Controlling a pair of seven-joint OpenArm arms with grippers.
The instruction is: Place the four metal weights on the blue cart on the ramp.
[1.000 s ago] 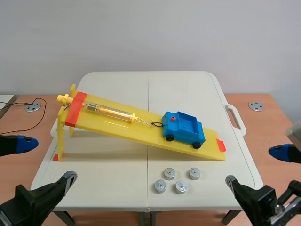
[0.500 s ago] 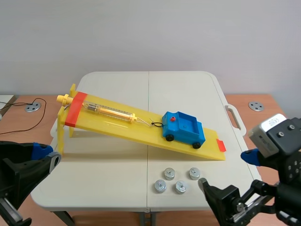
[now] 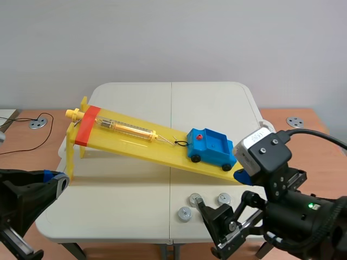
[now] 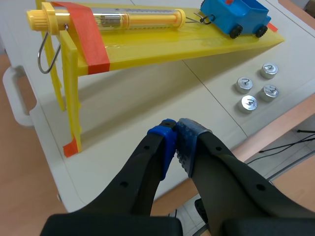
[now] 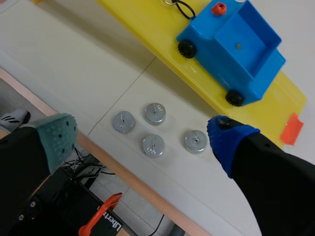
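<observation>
Though ungripped, weights (image 5: 153, 145) below right jaws

Bright, even light falls from overhead, soft and without hard edges. In the scene view the yellow ramp (image 3: 130, 145) throws a faint grey shadow onto the white table (image 3: 206, 103), spreading toward 6 o'clock. In the right wrist view the blue cart (image 5: 236, 44) darkens the ramp just under its wheels, and each of the metal weights (image 5: 155, 113) shows a small glint on its top. A pale sheen streaks the ramp in the left wrist view. The black right arm (image 3: 303, 216) at 5 o'clock in the scene view reads dark, with little detail.
</observation>
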